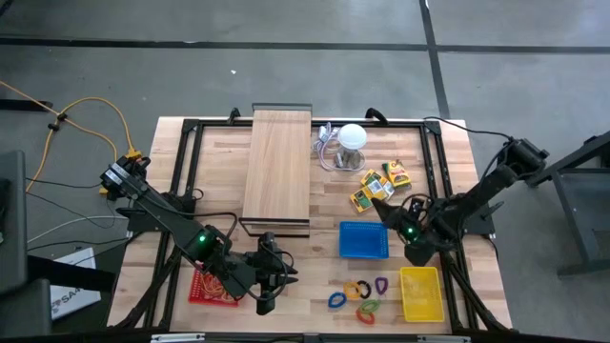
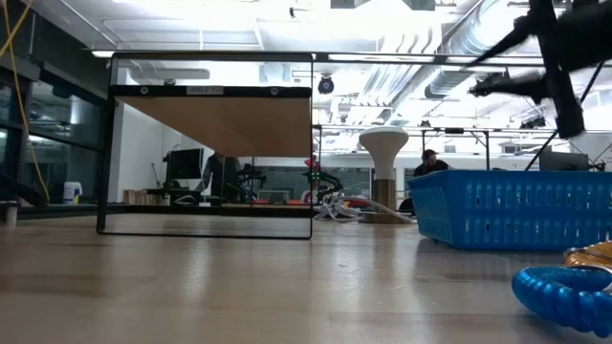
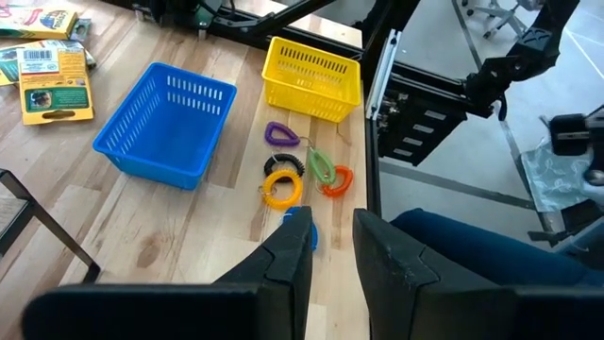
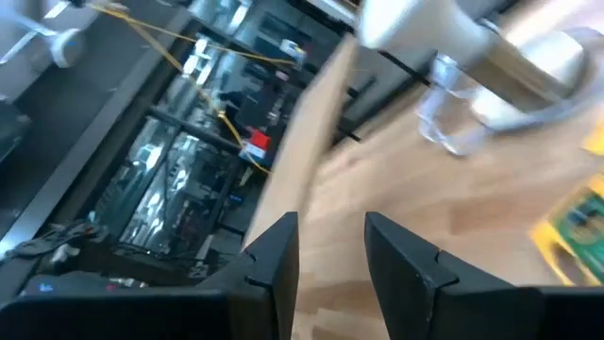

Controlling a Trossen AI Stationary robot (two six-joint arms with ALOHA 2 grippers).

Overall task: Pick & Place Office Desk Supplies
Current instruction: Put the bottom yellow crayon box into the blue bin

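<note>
Little looks sorted: the blue basket (image 1: 364,240) and yellow basket (image 1: 421,293) at lower right of the high view seem empty. The coil rings lie loose below the blue one, the packs (image 1: 379,185) above. The left hand (image 1: 268,286) at lower centre and right hand (image 1: 389,211) beside the packs hover spread, holding nothing.
</note>
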